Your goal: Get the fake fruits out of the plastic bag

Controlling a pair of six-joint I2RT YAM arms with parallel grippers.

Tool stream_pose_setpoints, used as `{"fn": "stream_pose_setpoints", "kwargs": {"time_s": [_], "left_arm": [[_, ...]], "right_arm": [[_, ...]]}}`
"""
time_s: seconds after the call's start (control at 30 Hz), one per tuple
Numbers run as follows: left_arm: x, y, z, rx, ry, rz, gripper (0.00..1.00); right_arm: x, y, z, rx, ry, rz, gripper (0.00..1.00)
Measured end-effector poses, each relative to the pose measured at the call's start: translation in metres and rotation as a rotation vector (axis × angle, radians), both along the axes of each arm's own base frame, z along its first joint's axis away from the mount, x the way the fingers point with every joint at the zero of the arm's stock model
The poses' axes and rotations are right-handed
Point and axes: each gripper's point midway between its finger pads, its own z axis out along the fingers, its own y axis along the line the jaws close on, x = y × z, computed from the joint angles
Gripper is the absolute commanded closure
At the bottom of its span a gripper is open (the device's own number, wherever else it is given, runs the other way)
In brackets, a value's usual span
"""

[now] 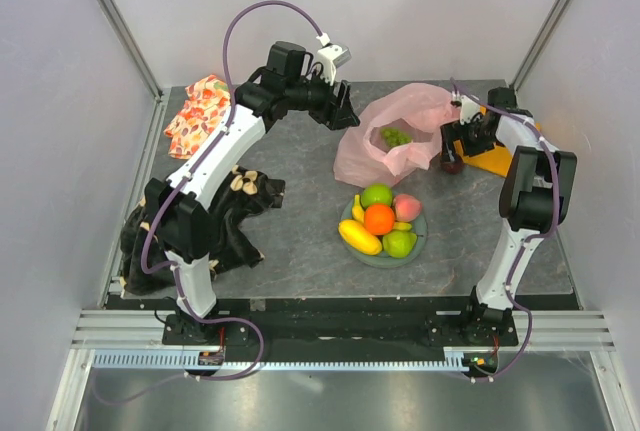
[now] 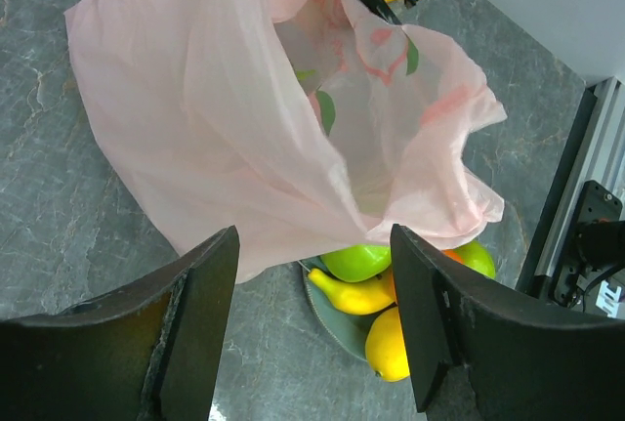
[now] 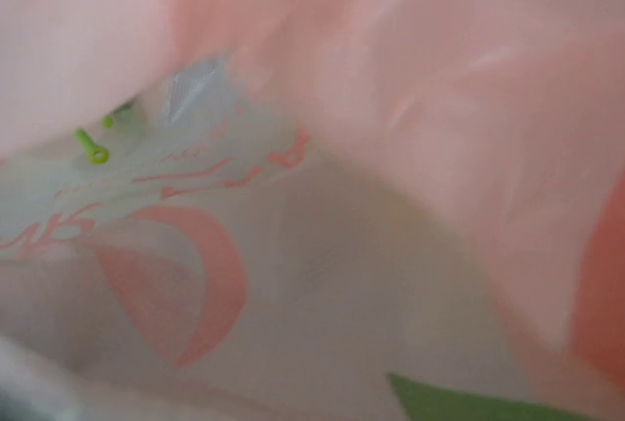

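Here, left to right: a floral fabric (image 1: 197, 114) and a dark patterned cloth (image 1: 232, 213) lie well to the left of the left gripper (image 1: 344, 116), which hangs with its jaws set well apart and nothing between them. Just to its right, and beneath it in the wrist view, lies the plastic bag (image 1: 372, 151), crumpled, its mouth agape; green grapes (image 1: 396, 136) show inside. Between the two grippers and nearer the arm bases, a plate (image 1: 421, 239) carries the fake fruits already out: green apple (image 1: 376, 195), peach (image 1: 407, 206), orange (image 1: 379, 219), a long yellow fruit (image 1: 360, 237) and a pear (image 1: 399, 243). The right gripper (image 1: 458, 139) sits at the bag's right edge, jaws spread wide; its wrist camera shows only pink film and a green stem, and no hold on anything can be made out. A dark plum (image 1: 452, 163) lies just beside this gripper, and an orange cloth (image 1: 497, 160) lies to its right.
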Motion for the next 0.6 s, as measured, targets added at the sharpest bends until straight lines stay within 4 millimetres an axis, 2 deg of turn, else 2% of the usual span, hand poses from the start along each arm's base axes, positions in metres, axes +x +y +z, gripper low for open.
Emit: {"fn": "stream_pose_setpoints", "kwargs": {"time_s": [0.1,0.27,0.37,0.6], "left_arm": [[0.0,0.0,0.0,0.001,-0.001,-0.001,0.3],[0.0,0.0,0.0,0.001,-0.001,-0.001,0.3],[0.0,0.0,0.0,0.001,-0.001,-0.001,0.3],[0.0,0.001,0.0,0.0,0.0,0.0,0.3]], "right_arm": [[-0.007,0.007,-0.005,0.011,0.034,0.008,0.02],[-0.011,0.016,-0.008,0.022,0.05,0.016,0.11],[-0.017,0.018,-0.01,0.028,0.072,0.014,0.11],[-0.052,0.027,-0.013,0.063,0.151,0.004,0.31]]}}
